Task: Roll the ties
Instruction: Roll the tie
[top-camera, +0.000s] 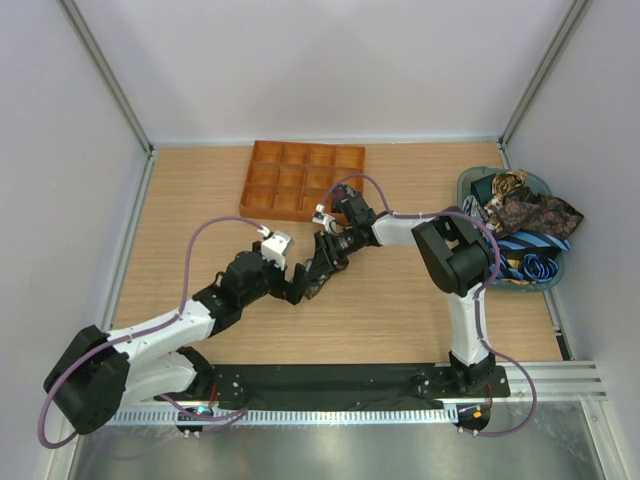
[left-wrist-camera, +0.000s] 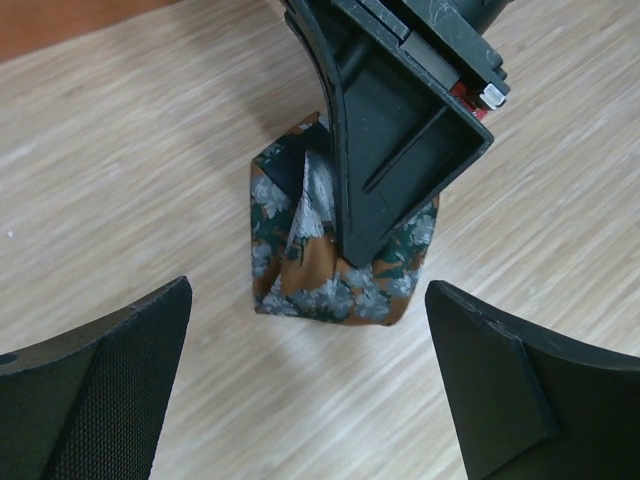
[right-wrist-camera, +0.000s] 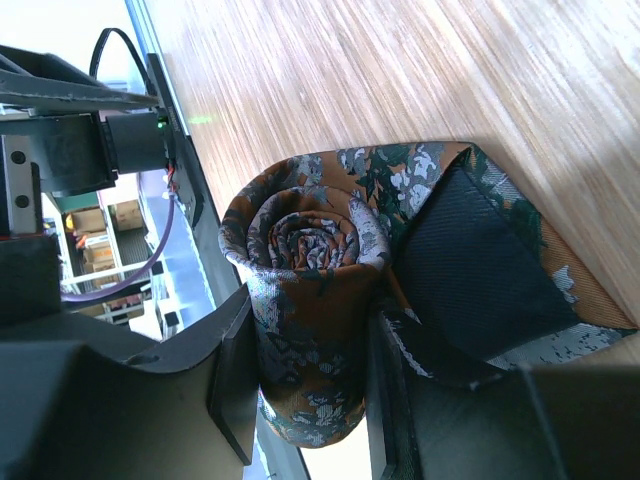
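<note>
Right end effector (right-wrist-camera: 310, 400) clamps rolled tie (right-wrist-camera: 315, 240), coil's flanks hidden

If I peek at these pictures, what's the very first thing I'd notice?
Probably the brown flowery tie, rolled into a snail-like coil and squeezed in the right pincer in the middle of the wooden table. The left pincer gapes wide open, facing it. After that, the orange tray at the far edge and the heap of loose ties in the basket on the right catch the eye.
</note>
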